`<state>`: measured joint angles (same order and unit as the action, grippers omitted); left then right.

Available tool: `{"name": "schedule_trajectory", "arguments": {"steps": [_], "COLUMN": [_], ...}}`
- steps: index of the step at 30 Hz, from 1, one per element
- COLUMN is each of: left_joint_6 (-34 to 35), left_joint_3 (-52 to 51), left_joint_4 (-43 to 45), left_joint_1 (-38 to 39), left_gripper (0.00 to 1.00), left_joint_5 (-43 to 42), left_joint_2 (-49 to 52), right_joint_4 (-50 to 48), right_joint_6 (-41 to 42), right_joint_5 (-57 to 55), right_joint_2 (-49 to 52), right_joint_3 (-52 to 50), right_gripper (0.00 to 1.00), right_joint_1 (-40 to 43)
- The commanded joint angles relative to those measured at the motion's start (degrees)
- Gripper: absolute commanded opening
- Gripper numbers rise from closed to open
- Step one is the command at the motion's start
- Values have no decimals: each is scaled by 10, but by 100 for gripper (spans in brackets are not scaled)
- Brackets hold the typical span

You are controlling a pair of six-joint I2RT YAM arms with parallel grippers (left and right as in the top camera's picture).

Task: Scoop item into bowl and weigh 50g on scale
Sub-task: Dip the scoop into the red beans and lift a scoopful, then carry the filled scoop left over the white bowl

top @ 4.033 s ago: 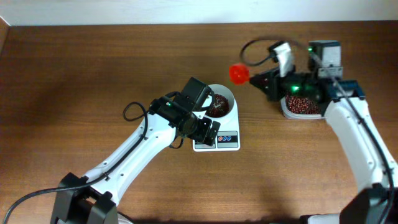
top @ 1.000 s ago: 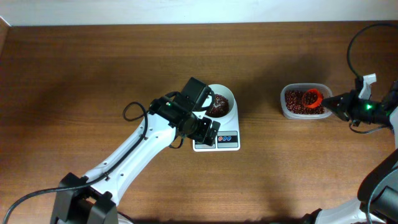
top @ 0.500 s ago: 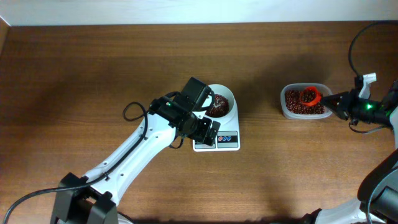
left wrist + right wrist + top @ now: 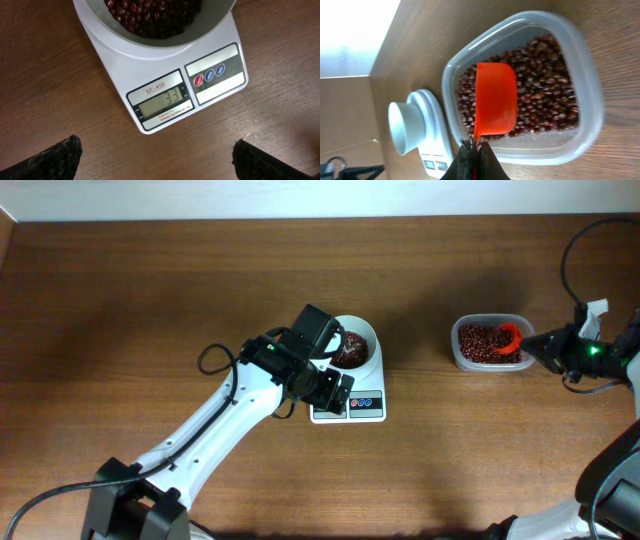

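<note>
Overhead and wrist views of the weighing station on a wooden table (image 4: 150, 300). The white scale (image 4: 347, 412) stands near the centre, with the white bowl (image 4: 368, 331) resting on its far part. The bowl holds a layer of dark reddish-brown beans (image 4: 150, 15). At the near end of the scale the grey display (image 4: 165, 102) reads 33, and the red and blue buttons (image 4: 210, 76) sit to its right. The left gripper (image 4: 156, 150) hangs over the near end of the scale with its jaws wide apart and nothing between them. Well apart to the right lies a clear plastic tub (image 4: 455, 345) holding more of the beans. The right gripper (image 4: 472, 155) reaches in from the right edge, its jaws together and clamped on the thin handle of an orange-red scoop (image 4: 495, 100). The head of the scoop lies inside the tub, over the beans towards its right side. Whether the scoop carries any beans cannot be told.
</note>
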<state>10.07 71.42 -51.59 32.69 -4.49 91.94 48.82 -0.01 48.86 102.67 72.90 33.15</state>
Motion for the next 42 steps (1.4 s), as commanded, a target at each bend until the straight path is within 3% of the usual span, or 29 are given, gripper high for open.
{"name": "schedule_trajectory", "arguments": {"steps": [1, 12, 18, 28, 34, 42], "left_joint_6": [-9, -9, -9, -9, -9, -9], "left_joint_3": [0, 0, 0, 0, 0, 0], "left_joint_4": [-1, -1, -1, -1, -1, -1], "left_joint_1": [2, 2, 2, 2, 2, 2], "left_gripper": [99, 99, 99, 99, 99, 99], "left_joint_5": [0, 0, 0, 0, 0, 0], "left_joint_2": [4, 4, 4, 4, 4, 4], "right_joint_4": [-1, 17, 19, 7, -39, -31], "right_joint_6": [0, -26, -25, -24, 36, 37], "right_joint_5": [46, 213, 240, 240, 230, 65], "right_joint_2": [3, 3, 3, 3, 3, 2], "right_joint_3": [3, 3, 3, 4, 28, 121], "right_gripper": [4, 4, 4, 4, 4, 4], "right_joint_1": [6, 37, 22, -134, -243, -357]}}
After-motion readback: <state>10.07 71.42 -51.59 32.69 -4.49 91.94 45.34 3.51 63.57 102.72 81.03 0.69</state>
